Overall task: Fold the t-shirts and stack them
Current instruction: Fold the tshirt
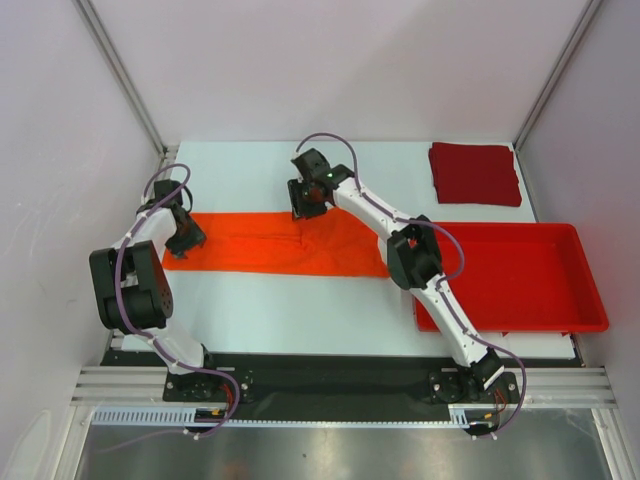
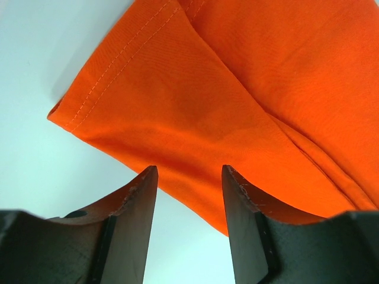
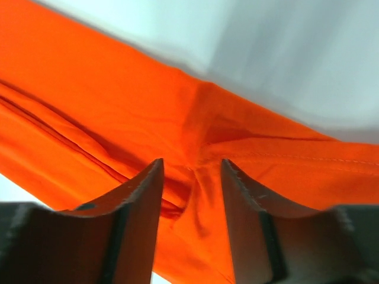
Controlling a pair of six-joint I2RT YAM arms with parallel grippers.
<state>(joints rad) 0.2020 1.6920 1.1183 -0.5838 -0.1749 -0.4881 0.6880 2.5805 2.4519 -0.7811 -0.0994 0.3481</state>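
Note:
The orange t-shirt [image 1: 280, 245] lies folded into a long strip across the middle of the table. The dark red t-shirt [image 1: 474, 173] sits as a folded square at the back right. My left gripper [image 1: 186, 234] is open over the strip's left end, with the hemmed corner of the orange shirt [image 2: 195, 100] just ahead of its fingers. My right gripper [image 1: 306, 203] is open over the strip's far edge near the middle, and rumpled orange cloth [image 3: 195, 177] lies between its jaws, not clamped.
A rigid red plastic tray [image 1: 560, 315] stands at the right, its left end under my right arm. White enclosure walls close in the table at the left, back and right.

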